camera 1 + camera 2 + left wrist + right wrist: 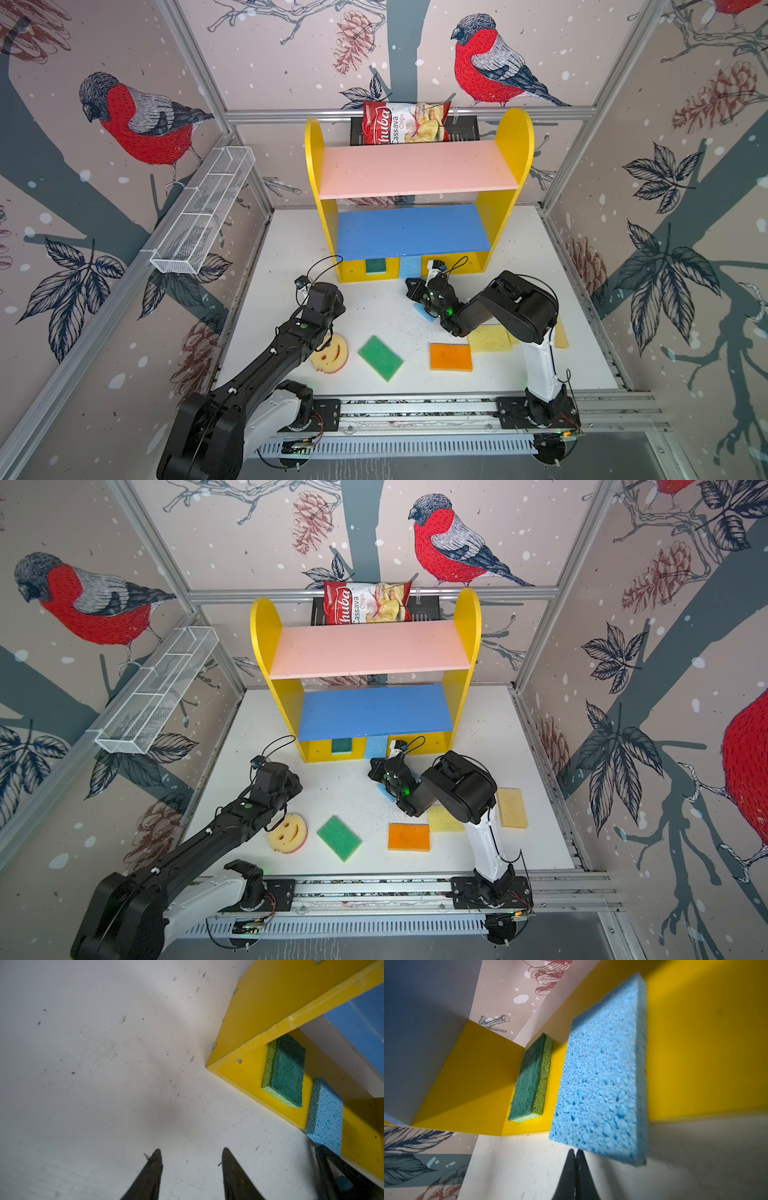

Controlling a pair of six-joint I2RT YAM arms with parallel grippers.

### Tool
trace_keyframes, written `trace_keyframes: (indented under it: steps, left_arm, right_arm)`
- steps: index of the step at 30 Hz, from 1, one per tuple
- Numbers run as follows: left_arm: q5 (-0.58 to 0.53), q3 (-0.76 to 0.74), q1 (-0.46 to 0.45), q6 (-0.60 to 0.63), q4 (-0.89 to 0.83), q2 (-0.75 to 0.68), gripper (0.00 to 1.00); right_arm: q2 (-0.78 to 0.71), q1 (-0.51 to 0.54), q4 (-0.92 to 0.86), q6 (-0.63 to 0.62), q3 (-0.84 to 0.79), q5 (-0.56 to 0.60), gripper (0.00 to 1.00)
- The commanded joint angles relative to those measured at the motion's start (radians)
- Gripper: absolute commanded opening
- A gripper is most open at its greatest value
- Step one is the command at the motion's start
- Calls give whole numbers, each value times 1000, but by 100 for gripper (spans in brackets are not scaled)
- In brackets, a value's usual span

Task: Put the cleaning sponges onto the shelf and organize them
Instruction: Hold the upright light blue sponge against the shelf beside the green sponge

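The shelf (505, 174) stands at the back of the table. On its yellow base lie a dark green sponge (375, 265) (529, 1080) and a light blue sponge (409, 266) (602, 1084) that juts over the front edge. My right gripper (575, 1152) is shut and empty, its tips just before that blue sponge. Under its wrist lies another light blue sponge (424, 312). My left gripper (191, 1152) hangs open over bare table near the shelf's left front corner. A smiley sponge (332, 353), a green (380, 357), an orange (451, 356), a yellow (489, 338) and a tan one (512, 807) lie in front.
A red-white chips bag (405, 122) sits in a black basket (465, 129) behind the shelf. A white wire basket (203, 212) hangs on the left wall. The arms' mounting rail (415, 409) runs along the table's front edge.
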Motion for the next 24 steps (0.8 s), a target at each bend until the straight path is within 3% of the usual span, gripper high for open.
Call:
trace_keyframes:
  steps: [1, 24]
  left_arm:
    - [-15, 4, 3, 13, -12, 2, 47]
    - [-2, 3, 2, 7, -12, 12, 47]
  right_arm:
    - [20, -11, -222, 19, -7, 35, 7]
    - [79, -34, -167, 166, 6, 59, 7]
